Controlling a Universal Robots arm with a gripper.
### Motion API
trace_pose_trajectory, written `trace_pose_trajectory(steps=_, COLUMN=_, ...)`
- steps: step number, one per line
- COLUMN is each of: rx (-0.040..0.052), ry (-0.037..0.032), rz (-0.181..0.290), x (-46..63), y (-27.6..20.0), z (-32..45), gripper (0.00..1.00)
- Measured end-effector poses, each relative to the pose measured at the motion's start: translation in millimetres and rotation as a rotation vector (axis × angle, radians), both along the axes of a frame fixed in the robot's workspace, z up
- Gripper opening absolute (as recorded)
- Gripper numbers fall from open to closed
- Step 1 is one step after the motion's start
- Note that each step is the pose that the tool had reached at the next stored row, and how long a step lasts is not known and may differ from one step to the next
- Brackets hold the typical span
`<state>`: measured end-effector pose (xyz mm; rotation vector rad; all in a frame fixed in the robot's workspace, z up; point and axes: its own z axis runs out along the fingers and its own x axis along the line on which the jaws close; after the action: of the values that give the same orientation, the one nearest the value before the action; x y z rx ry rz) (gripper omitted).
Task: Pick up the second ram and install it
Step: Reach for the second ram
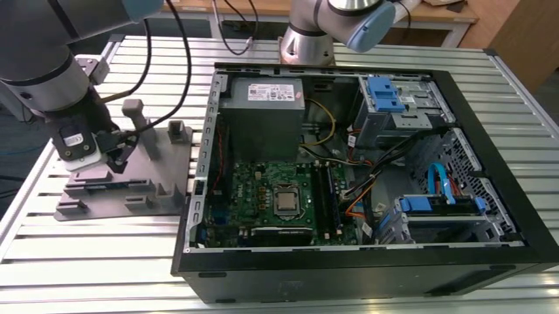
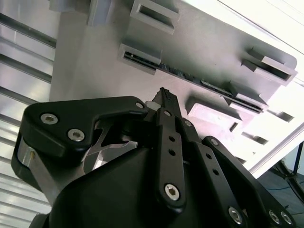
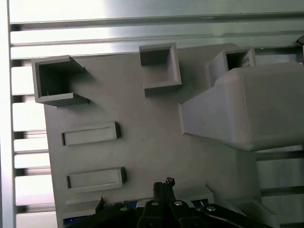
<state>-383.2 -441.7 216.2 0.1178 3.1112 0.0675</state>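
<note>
The second ram stands on edge in a slot of the grey moulded tray, a thin dark board held between two holders. Its blue-green edge also peeks out in the first wrist view, beside the gripper body. My gripper hangs just above the tray, close to the ram but apart from it, shut with nothing between its tips. In the exterior view the gripper sits over the tray on that view's left.
An open computer case lies to the exterior view's right of the tray, with the motherboard, power supply, loose cables and blue drive brackets inside. A second arm's base stands behind the case. Upright posts rise from the tray.
</note>
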Motion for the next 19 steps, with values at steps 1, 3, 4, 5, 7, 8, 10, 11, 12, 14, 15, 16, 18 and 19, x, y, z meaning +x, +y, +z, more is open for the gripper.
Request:
trace_pose_trajectory(steps=1, rx=0.0000, ry=0.0000, rz=0.000, x=0.0, y=0.0, z=-1.5, gripper=0.07)
trace_pose_trajectory(steps=3, rx=0.0001, ry=0.0000, rz=0.000, x=0.0, y=0.0, z=-14.2, gripper=0.07)
trace_pose_trajectory(steps=4, rx=0.0001, ry=-0.0001, rz=0.000, x=0.0, y=0.0, z=-16.0, gripper=0.07)
trace_pose_trajectory(steps=5, rx=0.0001, ry=-0.0001, rz=0.000, x=0.0, y=0.0, z=-17.7, gripper=0.07)
trace_pose_trajectory(steps=7, rx=0.0000, ry=0.0000, rz=0.000, x=0.0, y=0.1, z=-21.0, gripper=0.07)
trace_pose_trajectory(steps=8, rx=0.0000, ry=0.0000, rz=0.000, x=0.0, y=0.3, z=-22.8, gripper=0.07)
trace_pose_trajectory(steps=10, rx=-0.0001, ry=-0.0001, rz=0.000, x=0.0, y=0.6, z=-26.4, gripper=0.07)
trace_pose_trajectory(steps=11, rx=-0.0017, ry=-0.0001, rz=0.000, x=-0.3, y=0.9, z=-27.2, gripper=0.07)
trace_pose_trajectory(steps=12, rx=-0.0033, ry=0.0001, rz=0.000, x=-0.5, y=1.0, z=-27.0, gripper=0.07)
trace_pose_trajectory(steps=14, rx=-0.0035, ry=-0.0019, rz=0.000, x=-0.8, y=1.0, z=-25.8, gripper=0.07)
trace_pose_trajectory(steps=15, rx=-0.0034, ry=-0.0027, rz=0.000, x=-0.8, y=1.0, z=-23.1, gripper=0.07)
trace_pose_trajectory(steps=16, rx=-0.0034, ry=-0.0031, rz=0.000, x=-0.8, y=1.0, z=-18.7, gripper=0.07)
trace_pose_trajectory(steps=18, rx=-0.0035, ry=-0.0033, rz=0.000, x=-0.9, y=1.0, z=-9.6, gripper=0.07)
trace_pose_trajectory(steps=19, rx=-0.0035, ry=-0.0039, rz=0.000, x=-0.9, y=1.0, z=-6.3, gripper=0.07)
